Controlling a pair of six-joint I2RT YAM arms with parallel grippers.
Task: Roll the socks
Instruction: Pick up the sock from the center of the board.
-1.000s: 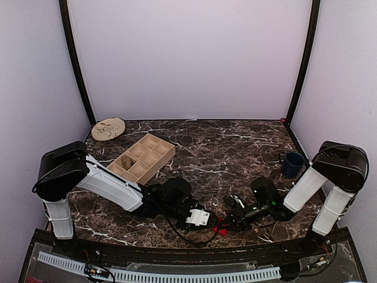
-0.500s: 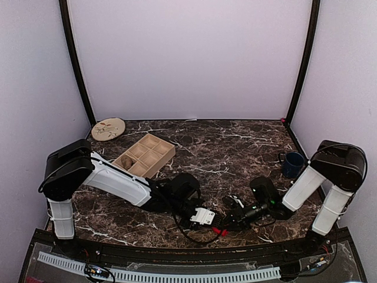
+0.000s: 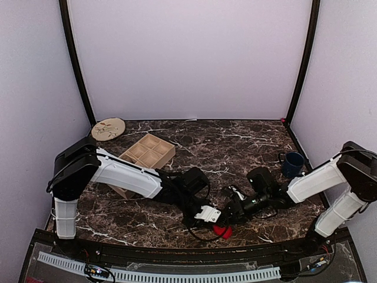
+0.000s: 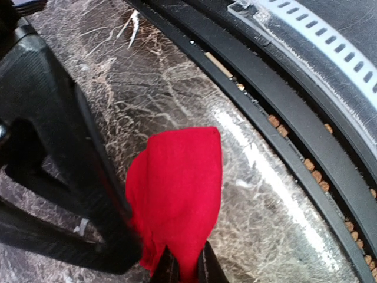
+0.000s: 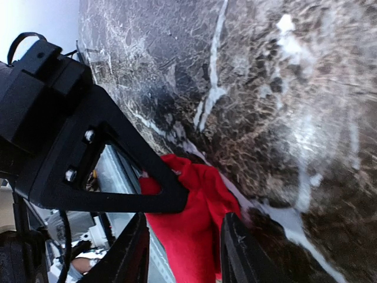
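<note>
Over at the far left the round plate (image 3: pixel 108 128) is lying by the back corner, and the wooden tray (image 3: pixel 147 152) is sitting just beside it. The left arm is now crossing the tray's near end, having swung further toward the middle over the last second. No tan sock is showing in any current view.

The left gripper (image 4: pixel 187 270) has gone from part-open to closed, and it is pinching the edge of the red sock (image 4: pixel 177 188) between nearly touching fingertips. The sock is lying bunched on the marble table (image 3: pixel 235 141), close to the near rim and between the two grippers. More red is showing from above than a moment ago.

The right gripper (image 5: pixel 185 253) was clamped tight and is now spreading. Its fingers (image 5: pixel 132 253) are standing well apart with the red fabric loose between them, so it is straddling the sock, not gripping it. That looks like a hand-over, with the left pinning one end while the right is freeing itself to take a fresh hold. The roll itself is not yet formed.

Further right the blue mug (image 3: pixel 293 163) is standing well clear of the action.

As for writing, nothing readable is showing. The plate is carrying only a sketched motif, and no brand or label can be made out on the arms.
</note>
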